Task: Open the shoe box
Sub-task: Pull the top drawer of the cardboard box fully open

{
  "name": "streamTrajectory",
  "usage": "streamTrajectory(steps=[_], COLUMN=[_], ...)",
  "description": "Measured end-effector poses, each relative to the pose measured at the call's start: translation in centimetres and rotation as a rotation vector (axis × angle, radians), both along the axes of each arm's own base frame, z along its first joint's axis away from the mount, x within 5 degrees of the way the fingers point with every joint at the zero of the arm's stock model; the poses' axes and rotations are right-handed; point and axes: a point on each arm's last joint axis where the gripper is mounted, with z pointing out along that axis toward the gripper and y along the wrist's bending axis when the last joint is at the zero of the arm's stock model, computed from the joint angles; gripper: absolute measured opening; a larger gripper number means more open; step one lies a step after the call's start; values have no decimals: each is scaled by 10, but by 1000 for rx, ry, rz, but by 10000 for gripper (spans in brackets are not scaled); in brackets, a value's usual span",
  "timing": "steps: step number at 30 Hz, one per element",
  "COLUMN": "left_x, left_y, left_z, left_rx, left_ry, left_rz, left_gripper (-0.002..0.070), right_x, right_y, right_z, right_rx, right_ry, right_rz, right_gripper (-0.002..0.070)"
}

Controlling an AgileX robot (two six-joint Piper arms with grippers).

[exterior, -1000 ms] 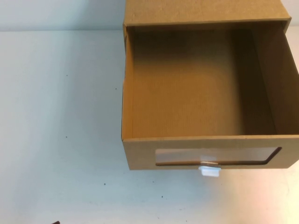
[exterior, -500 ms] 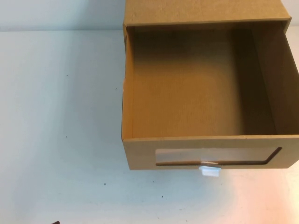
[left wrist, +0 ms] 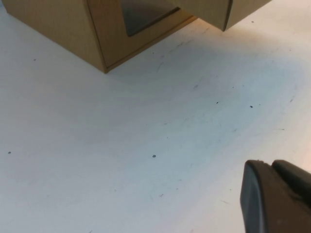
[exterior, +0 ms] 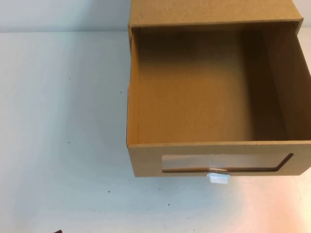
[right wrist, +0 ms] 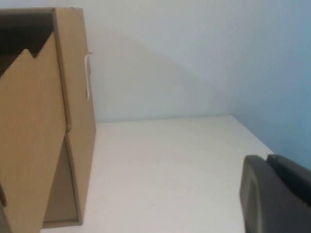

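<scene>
In the high view the brown cardboard shoe box (exterior: 214, 12) stands at the back right, and its drawer (exterior: 194, 87) is pulled far out toward me and is empty. The drawer's front panel (exterior: 146, 158) has a clear window (exterior: 218, 161) and a white pull tab (exterior: 218, 177). Only the dark tip of my left gripper shows in the high view, at the bottom left edge. In the left wrist view my left gripper (left wrist: 272, 167) hovers over bare table, shut, well away from the box corner (left wrist: 63, 24). In the right wrist view my right gripper (right wrist: 266, 159) is shut and empty, off to the side of the box (right wrist: 73, 97).
The white table (exterior: 63, 121) stretches to the left of the box and in front of it. A pale wall (right wrist: 194, 58) rises behind the table.
</scene>
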Motion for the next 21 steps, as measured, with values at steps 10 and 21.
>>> streamTrajectory(steps=[10,21], left_x=[0,8], left_y=[0,12], left_z=[0,0], left_rx=[0,0], left_ry=[0,0], left_rz=[0,227], left_gripper=[-4,-4], right_x=[1,-1], right_y=[9,12], right_z=[-19,-42], right_rx=[-33,-27], right_ry=[164,338], right_rz=[96,141], right_gripper=[-13,-13])
